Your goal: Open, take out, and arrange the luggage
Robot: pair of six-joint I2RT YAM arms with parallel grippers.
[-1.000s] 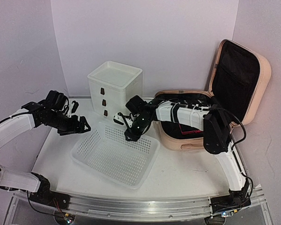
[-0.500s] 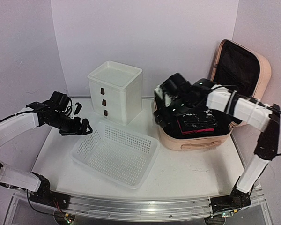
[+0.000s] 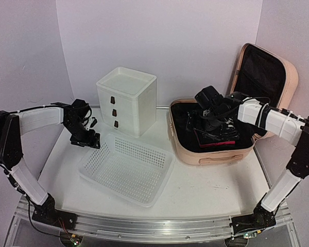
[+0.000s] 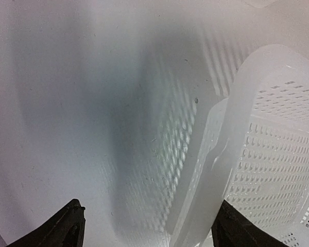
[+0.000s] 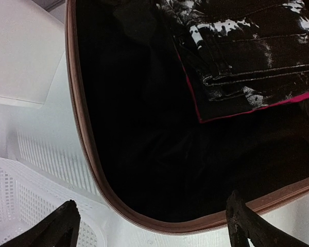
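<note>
Over the open luggage my right end effector hangs wide and empty, and my left end effector is wide beside the basket.

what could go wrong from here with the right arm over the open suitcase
1. The right gripper hangs open over the bare black lining of the luggage, beside the folded clothes. Closing there may pinch the lining or lift only the top layer.
2. The left gripper is open right at the mesh basket's rim; a small move could shove or tip it.
3. Tugging the clothes might rock the upright lid.
</note>
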